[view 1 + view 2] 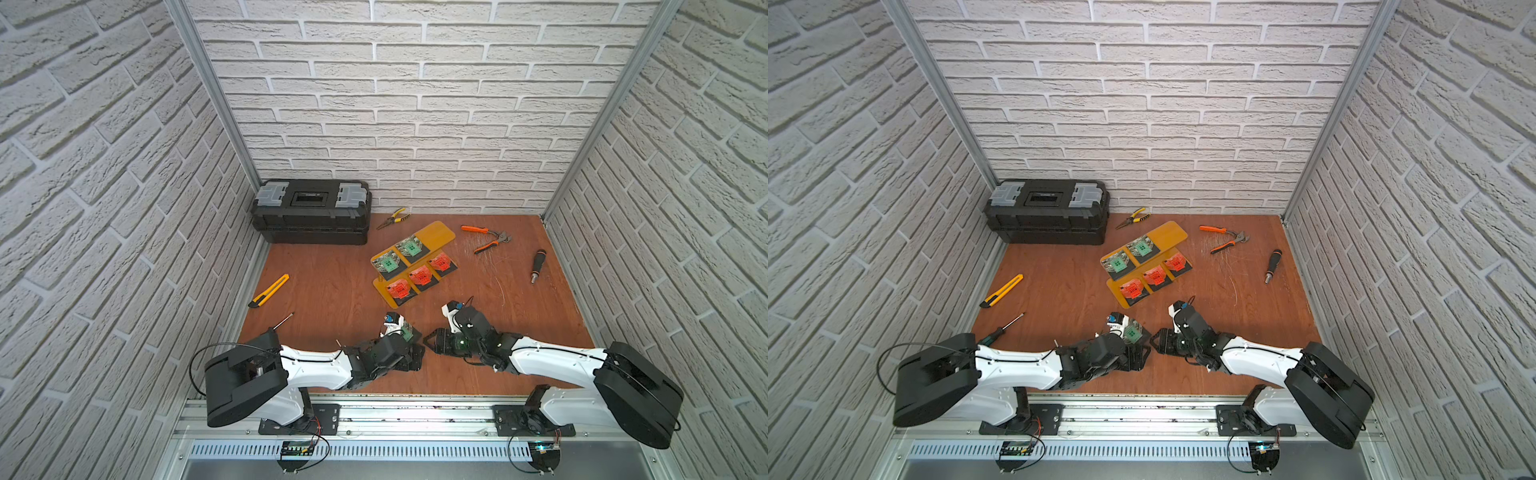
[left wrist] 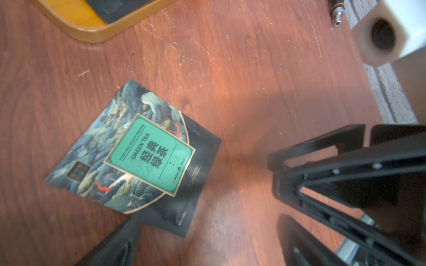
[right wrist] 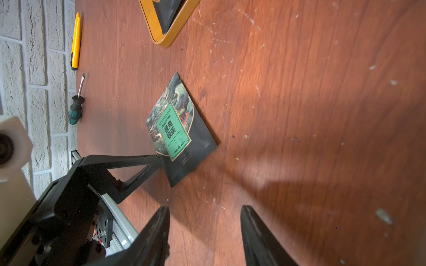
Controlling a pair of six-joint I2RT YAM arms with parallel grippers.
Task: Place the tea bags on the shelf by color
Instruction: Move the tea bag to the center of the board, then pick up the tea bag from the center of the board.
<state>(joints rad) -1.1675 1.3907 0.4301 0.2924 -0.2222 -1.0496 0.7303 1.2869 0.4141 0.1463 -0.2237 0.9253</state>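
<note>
Shelf (image 1: 437,233) stands on the counter (image 1: 324,291), two green tea bags (image 1: 387,263) on its upper plate and three orange-red tea bags (image 1: 422,274) on its lower plate. A third green tea bag (image 2: 147,159) lies flat on the counter, off the shelf, near the lower plate's corner on the robot's side. The left gripper (image 2: 206,224) is spread wide over this bag's corner, one finger (image 3: 129,160) at its edge. The right gripper (image 3: 205,208), jaws apart with nothing between them, sits just beside, pointing toward the bag.

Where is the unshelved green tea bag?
In both top views, the green tea bag lies on the table in front of the shelf, beside the left gripper.
</note>
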